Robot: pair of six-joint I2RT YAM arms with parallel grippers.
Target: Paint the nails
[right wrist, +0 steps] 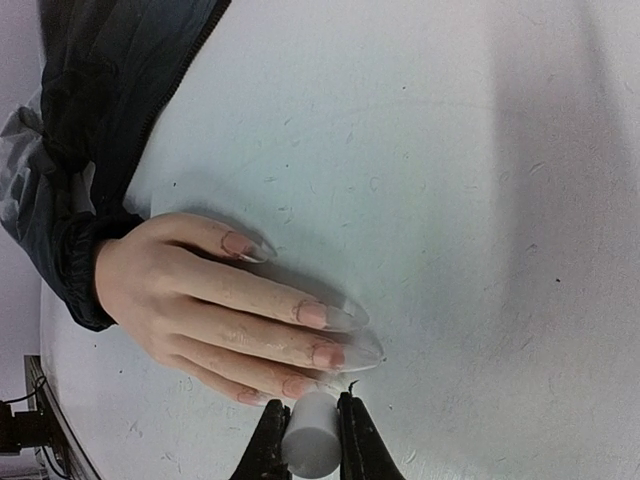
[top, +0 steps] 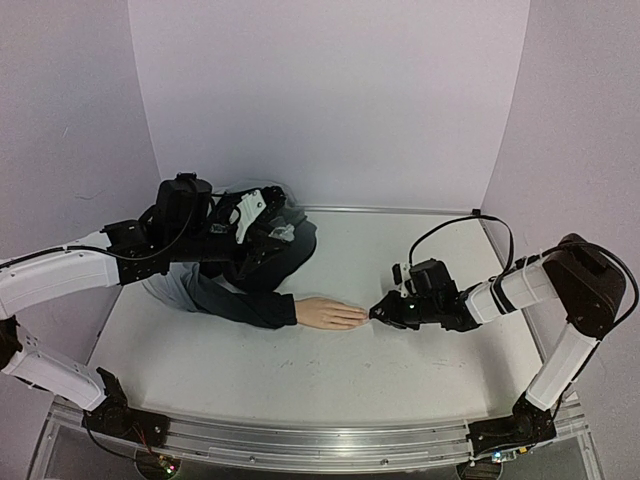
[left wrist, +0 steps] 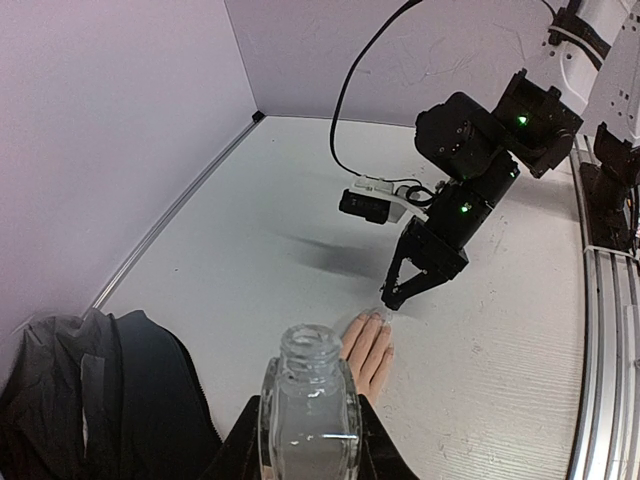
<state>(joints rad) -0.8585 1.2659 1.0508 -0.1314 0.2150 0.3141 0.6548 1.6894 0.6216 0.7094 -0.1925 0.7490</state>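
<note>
Two robot arms reach in from the near edge of a white table (top: 300,380) scuffed with fine marks. At mid-table the mannequin hand (top: 325,313) lies palm down, its fingers pointing toward the right arm. The nails (right wrist: 335,316), long and pinkish with clear tips, rest on the tabletop. The right gripper (right wrist: 312,452) sits low at those fingertips, its black fingers clamped on a small white cap (right wrist: 308,428), a short cylinder just beside the nail of the outermost finger. Farther back, the navy-and-grey jacket sleeve (top: 250,305) runs from the wrist into a bunched dark jacket (top: 265,255). Above that heap, the left gripper (top: 262,213) is closed on a clear glass bottle (left wrist: 310,400). The bottle is held upright, its threaded neck uncapped and open to the air. Whether any liquid is inside cannot be told through the glass. Pale lilac walls (top: 330,100) close off the back and sides of the table.
</note>
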